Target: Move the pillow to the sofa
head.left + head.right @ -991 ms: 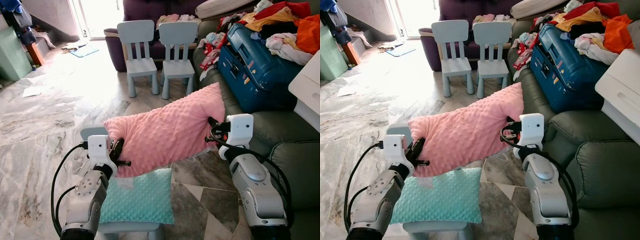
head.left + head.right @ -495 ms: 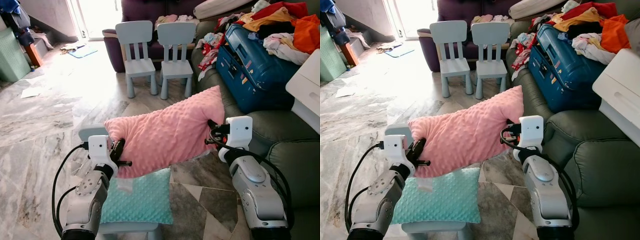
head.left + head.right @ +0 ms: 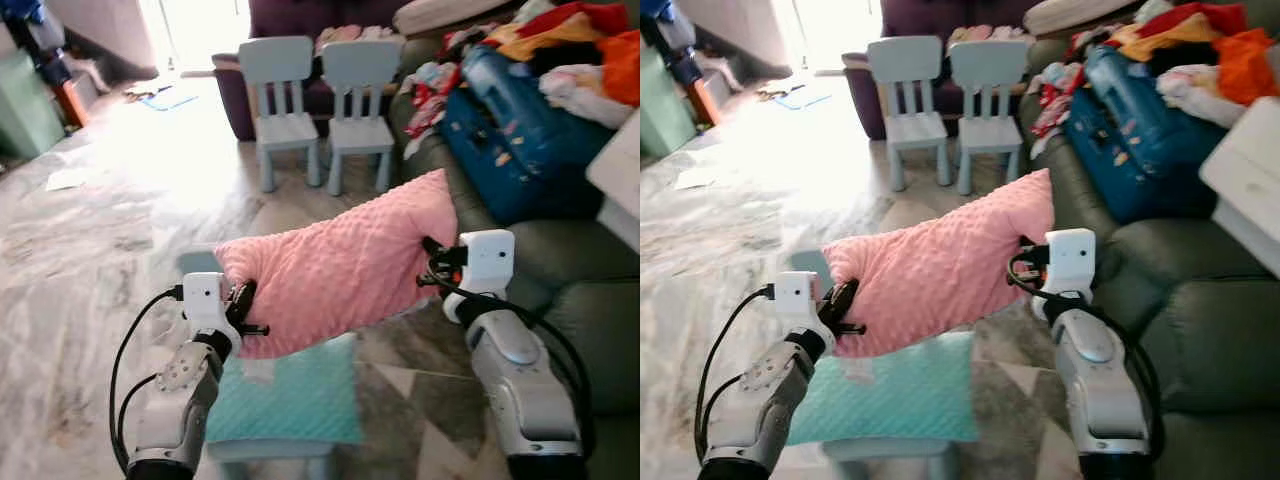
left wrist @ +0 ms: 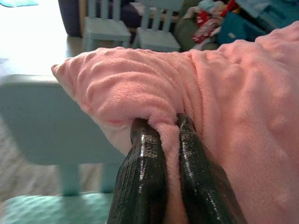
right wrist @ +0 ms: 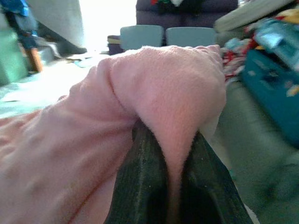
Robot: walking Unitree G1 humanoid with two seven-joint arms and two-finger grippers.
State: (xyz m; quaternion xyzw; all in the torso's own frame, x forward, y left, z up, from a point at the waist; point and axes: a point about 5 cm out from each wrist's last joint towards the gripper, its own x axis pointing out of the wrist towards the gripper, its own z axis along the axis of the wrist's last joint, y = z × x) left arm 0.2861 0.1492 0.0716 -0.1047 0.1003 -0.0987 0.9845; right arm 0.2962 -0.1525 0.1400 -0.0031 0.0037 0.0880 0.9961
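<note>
Floor: grey-veined marble tiles [image 3: 90, 230] are seen, brightly lit towards the far doorway, with papers scattered on them.
Sofa: a dark green sofa [image 3: 560, 270] runs along the robot's right; a blue suitcase [image 3: 520, 130] and heaped clothes [image 3: 590, 50] are piled on its far end.
Chairs: two pale blue child chairs [image 3: 320, 100] stand side by side before a purple couch [image 3: 290, 20].
Pillow: the pink pillow [image 3: 345, 265] is held in the air between both arms, tilted with its right end higher, beside the sofa front and not yet on it.
Teal pillow: a teal pillow [image 3: 290, 400] lies on a low pale blue seat, directly beneath the pink one.
Left gripper: the left gripper [image 4: 170, 128] is clamped on the pillow's lower left corner, fabric pinched between the fingers.
Right gripper: the right gripper [image 5: 166, 135] is closed upon a fold of the pillow's upper right end.
Change: against the earlier frames the whole scene is shifted slightly and blurred, which points to camera motion; the pillow is held in the same two-ended grip as before.
</note>
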